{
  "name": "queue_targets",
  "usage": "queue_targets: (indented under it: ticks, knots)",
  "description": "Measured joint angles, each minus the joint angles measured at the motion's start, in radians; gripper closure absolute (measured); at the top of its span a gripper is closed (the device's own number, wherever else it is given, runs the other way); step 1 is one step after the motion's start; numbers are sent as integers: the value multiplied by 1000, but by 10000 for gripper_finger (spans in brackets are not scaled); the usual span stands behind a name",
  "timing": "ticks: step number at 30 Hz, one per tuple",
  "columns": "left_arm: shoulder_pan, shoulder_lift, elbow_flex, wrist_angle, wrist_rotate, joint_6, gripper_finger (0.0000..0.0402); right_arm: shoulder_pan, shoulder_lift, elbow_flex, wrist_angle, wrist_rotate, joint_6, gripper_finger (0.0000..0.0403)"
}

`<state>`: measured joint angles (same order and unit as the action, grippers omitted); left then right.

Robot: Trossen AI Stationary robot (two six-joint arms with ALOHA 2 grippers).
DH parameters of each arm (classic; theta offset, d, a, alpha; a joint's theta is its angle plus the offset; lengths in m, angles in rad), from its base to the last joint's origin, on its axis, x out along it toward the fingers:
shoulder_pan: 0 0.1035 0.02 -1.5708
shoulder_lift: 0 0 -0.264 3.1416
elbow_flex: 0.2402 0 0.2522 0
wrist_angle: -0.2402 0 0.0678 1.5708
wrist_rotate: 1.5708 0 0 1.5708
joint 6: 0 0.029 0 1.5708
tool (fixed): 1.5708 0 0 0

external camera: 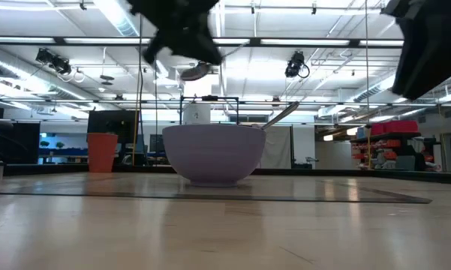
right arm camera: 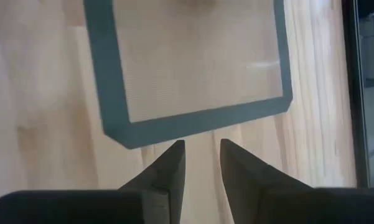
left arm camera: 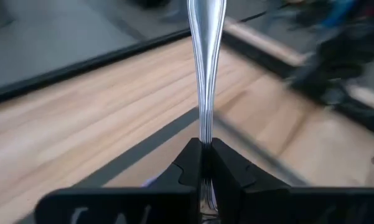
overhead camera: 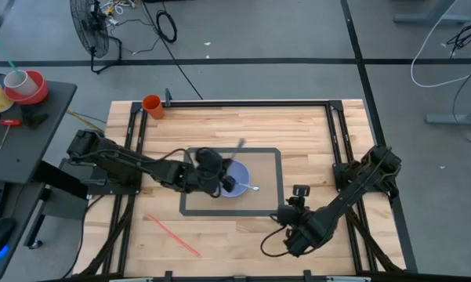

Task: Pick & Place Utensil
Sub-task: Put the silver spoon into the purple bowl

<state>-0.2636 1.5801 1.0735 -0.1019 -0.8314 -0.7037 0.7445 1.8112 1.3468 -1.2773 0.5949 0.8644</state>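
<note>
the left gripper is clamped on the slim polished metal utensil handle, held above the pale lavender round bowl on the clear grey-bordered mat. a second metal utensil already rests in the bowl, handle over the rim. the held piece may be a spoon, though its head is indistinct. step in hand: carrying to place. next move calls for lowering over the bowl, then releasing. the right gripper waits near the mat's corner, fingers narrowly apart, empty.
</note>
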Motion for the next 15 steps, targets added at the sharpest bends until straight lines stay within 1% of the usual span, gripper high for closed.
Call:
queue_targets:
  ticks: [3, 9, 15]
  knots:
    - [20, 57, 0, 93, 21, 87, 374, 21, -7, 0, 3, 0, 33, 298]
    - [45, 183, -1, 102, 13, 87, 376, 46, -7, 0, 7, -6, 63, 298]
    - [36, 246, -1, 104, 17, 63, 374, 47, -7, 0, 7, -8, 67, 298]
